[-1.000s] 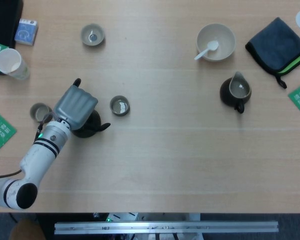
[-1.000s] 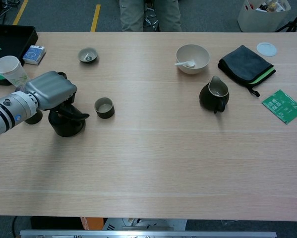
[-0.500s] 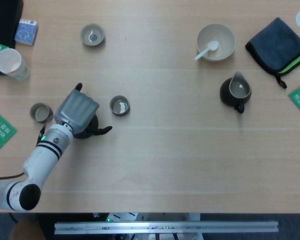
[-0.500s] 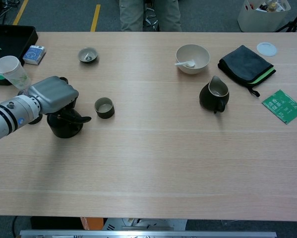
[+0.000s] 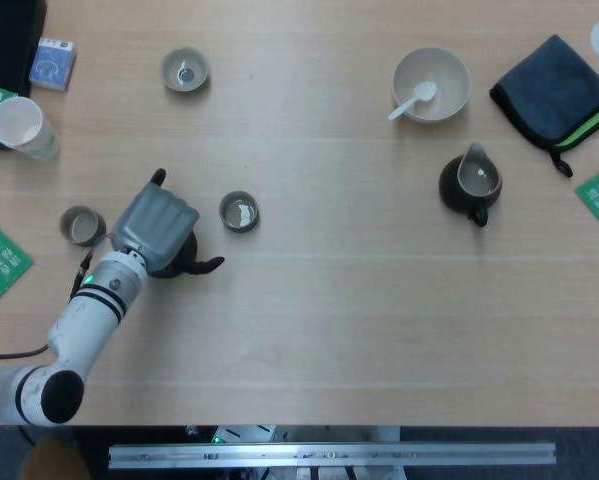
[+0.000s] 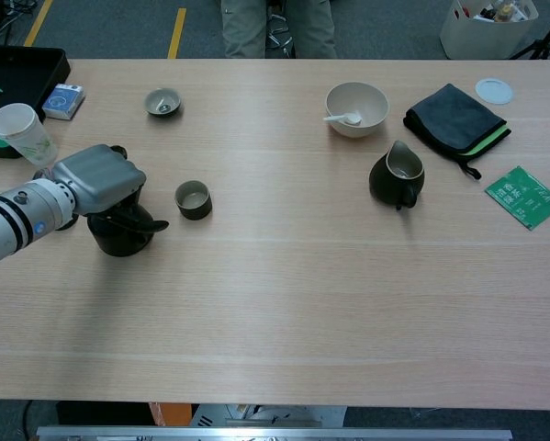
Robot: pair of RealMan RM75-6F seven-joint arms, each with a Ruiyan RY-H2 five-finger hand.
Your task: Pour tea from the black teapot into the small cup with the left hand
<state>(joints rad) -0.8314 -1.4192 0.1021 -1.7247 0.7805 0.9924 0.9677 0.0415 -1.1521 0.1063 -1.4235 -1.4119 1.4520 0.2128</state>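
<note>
Left hand [image 5: 155, 222] lies over the black teapot [image 6: 120, 232], its grey back covering the pot's top and handle in both views, so the fingers underneath cannot be made out; it looks wrapped around the pot, which stands upright on the worktop [image 5: 359, 320] with the hand's thumb pointing toward the robot's right. Just left of the hand, a small cup [image 5: 79, 226] is half hidden behind the wrist in the chest view. Right of the pot, close to the thumb but not touching it, sits another small cup [image 6: 193, 198]; whether it holds liquid is hard to tell. Further back stands a third cup [image 5: 185, 70]. Toward the right are a pale bowl [image 6: 356, 108] with a white spoon [image 5: 413, 100], a dark pitcher [image 6: 397, 176] and a folded dark cloth [image 6: 455, 118]. Neither view shows the right hand.
</note>
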